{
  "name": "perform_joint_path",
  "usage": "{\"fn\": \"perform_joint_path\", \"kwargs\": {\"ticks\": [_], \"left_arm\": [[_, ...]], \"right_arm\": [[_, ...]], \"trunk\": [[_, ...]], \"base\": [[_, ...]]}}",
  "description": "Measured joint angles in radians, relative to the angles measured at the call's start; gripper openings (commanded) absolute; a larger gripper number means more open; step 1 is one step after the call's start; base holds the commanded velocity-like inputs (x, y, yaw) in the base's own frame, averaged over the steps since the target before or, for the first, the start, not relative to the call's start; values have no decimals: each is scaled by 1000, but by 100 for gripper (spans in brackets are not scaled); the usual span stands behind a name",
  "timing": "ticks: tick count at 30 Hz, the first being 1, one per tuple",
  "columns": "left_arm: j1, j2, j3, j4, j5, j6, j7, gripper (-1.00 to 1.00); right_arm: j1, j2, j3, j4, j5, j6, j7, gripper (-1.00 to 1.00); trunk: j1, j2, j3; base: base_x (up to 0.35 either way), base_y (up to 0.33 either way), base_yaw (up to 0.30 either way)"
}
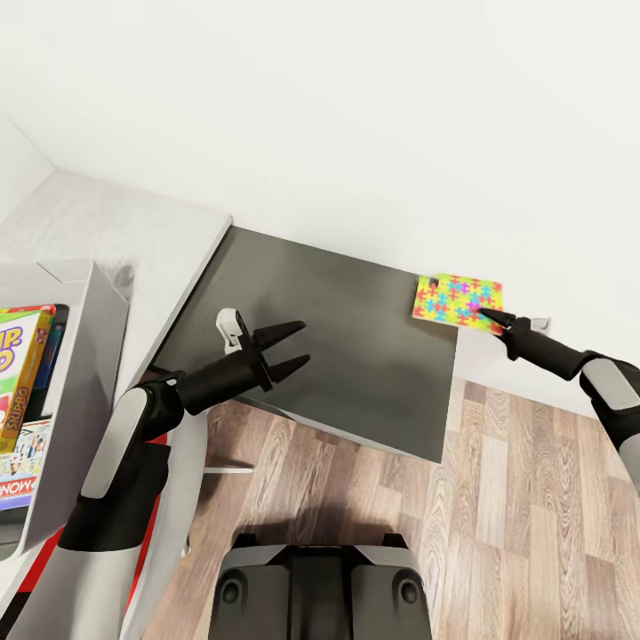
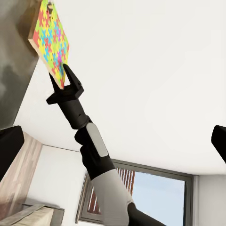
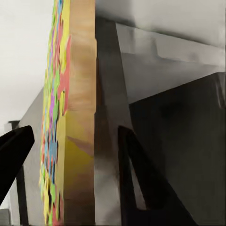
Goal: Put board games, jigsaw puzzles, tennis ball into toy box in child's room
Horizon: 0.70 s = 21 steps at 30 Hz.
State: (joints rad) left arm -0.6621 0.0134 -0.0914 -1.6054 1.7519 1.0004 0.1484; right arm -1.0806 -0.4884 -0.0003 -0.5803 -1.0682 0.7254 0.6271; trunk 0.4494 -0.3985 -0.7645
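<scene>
A jigsaw puzzle (image 1: 458,300) with a bright multicoloured lid lies flat at the far right corner of the dark table (image 1: 356,382). My right gripper (image 1: 491,315) is at its near right edge, open, with one finger on each side of the box's edge; the right wrist view shows the puzzle (image 3: 70,141) between the fingers with a gap on both sides. My left gripper (image 1: 305,342) hangs open over the table's left part, holding nothing. The grey toy box (image 1: 93,356) stands at the left with board games (image 1: 20,382) inside. In the left wrist view, the puzzle (image 2: 52,42) meets the right gripper (image 2: 66,75).
A pale surface (image 1: 107,222) adjoins the table on the left, and a white wall runs behind both. Wooden floor (image 1: 516,498) lies to the right and in front of the table. My own base (image 1: 320,587) is close to the table's front edge.
</scene>
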Motion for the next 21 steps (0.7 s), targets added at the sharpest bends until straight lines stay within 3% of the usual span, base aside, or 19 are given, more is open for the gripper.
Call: {"fn": "perform_joint_path", "kwargs": {"ticks": [8, 14, 21], "left_arm": [[0, 0, 0, 0, 0, -1, 1, 100], [0, 0, 0, 0, 0, 0, 11, 100], [0, -1, 0, 0, 0, -1, 26, 100]], "right_arm": [[12, -36, -14, -8, -1, 0, 0, -100], [14, -40, -15, -17, 1, -1, -1, -100], [21, -38, -11, -61, 31, -4, -1, -100]], "trunk": [[0, 0, 0], [0, 0, 0], [0, 0, 0]], "base": [[0, 0, 0], [0, 0, 0], [0, 0, 0]]}}
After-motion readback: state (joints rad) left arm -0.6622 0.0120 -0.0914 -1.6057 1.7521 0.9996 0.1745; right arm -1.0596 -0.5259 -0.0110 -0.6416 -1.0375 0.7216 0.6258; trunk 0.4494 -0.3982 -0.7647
